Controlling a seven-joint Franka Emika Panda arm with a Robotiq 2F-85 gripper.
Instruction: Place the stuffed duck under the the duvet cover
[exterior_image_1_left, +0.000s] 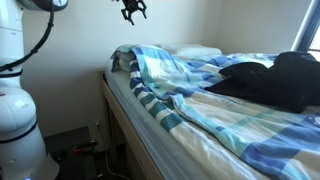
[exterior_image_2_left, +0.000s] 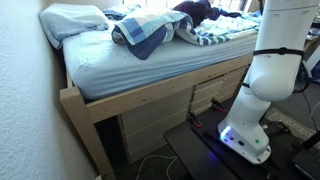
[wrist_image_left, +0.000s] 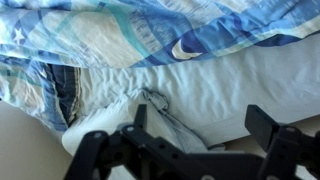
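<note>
One robot arm (exterior_image_2_left: 270, 60) was present, and it appeared in both exterior views. It carried one gripper (exterior_image_1_left: 131, 14). The gripper had two fingers (wrist_image_left: 262, 122), both of which showed in the wrist view.

One bed (exterior_image_2_left: 130, 100) with a wooden frame was present. It carried:
- one striped duvet cover (exterior_image_1_left: 215, 105)
- one white pillow (exterior_image_2_left: 72, 20)
- one black bundle (exterior_image_1_left: 275, 80)
- one plain light blue sheet (exterior_image_2_left: 130, 65)

Several drawer fronts (exterior_image_2_left: 212, 92) could be counted below the frame in an exterior view. Whether there were more could not be determined. One black tabletop (exterior_image_2_left: 200, 150) lay under the robot base. The number of cables on the floor could not be determined.
</note>
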